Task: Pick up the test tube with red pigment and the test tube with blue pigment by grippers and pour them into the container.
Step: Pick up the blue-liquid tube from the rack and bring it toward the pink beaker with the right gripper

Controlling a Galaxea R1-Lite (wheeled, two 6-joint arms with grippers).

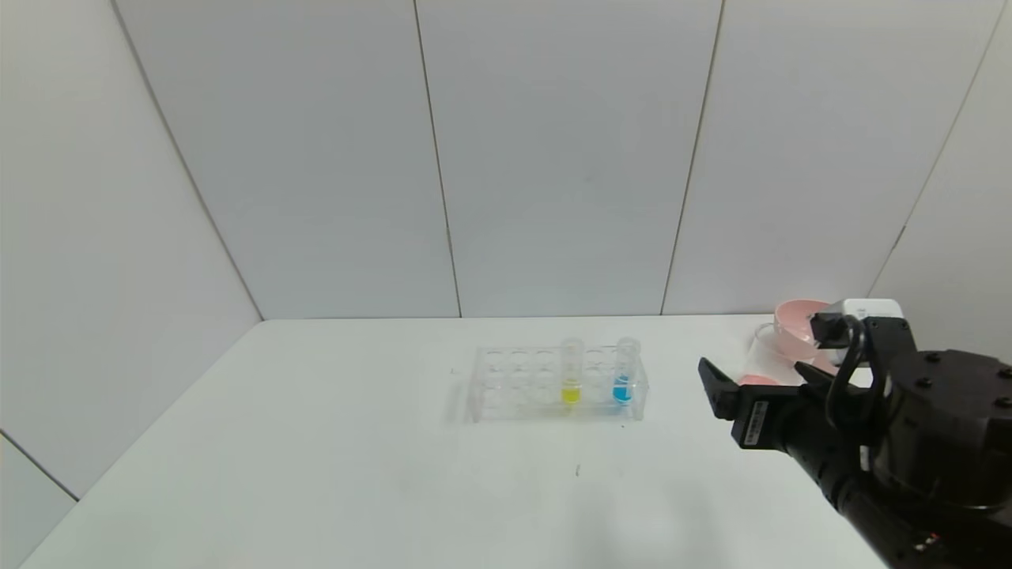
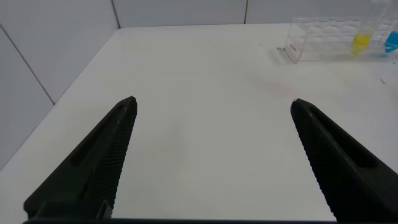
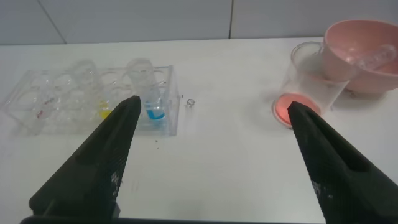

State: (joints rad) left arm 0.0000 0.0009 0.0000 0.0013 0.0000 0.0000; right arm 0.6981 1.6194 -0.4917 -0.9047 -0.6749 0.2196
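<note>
The right wrist view shows the test tube with blue pigment (image 3: 153,93) standing upright in the clear tube rack (image 3: 37,106), in an end slot nearest the container (image 3: 309,84). It is a small clear rimmed tube with only a shallow fill of bright blue liquid at its rounded bottom, so it should be light, but its smooth wall is likely slippery and fragile under hard pinching. The best hold looks to be on the bare upper wall just under the rim, above the rack's top plate, with a straight upward lift so the tube does not bind in its slot. Just beside it in the rack stands a tube of yellow liquid (image 3: 104,111), which is not wanted. No tube of red pigment stands in the rack; the container, well apart from the rack, already has a pinkish-red layer in its bottom, and a clear tube (image 3: 373,57) lies in the pink bowl (image 3: 357,43) touching the container's far side, which suggests the red pour is done. The right tool (image 3: 211,162) hovers above the surface (image 3: 224,143) between rack and container, its fingers spread wide and empty. The left tool (image 2: 211,162), seen in the left wrist view, is also wide open, holding nothing, well away from the rack.
</note>
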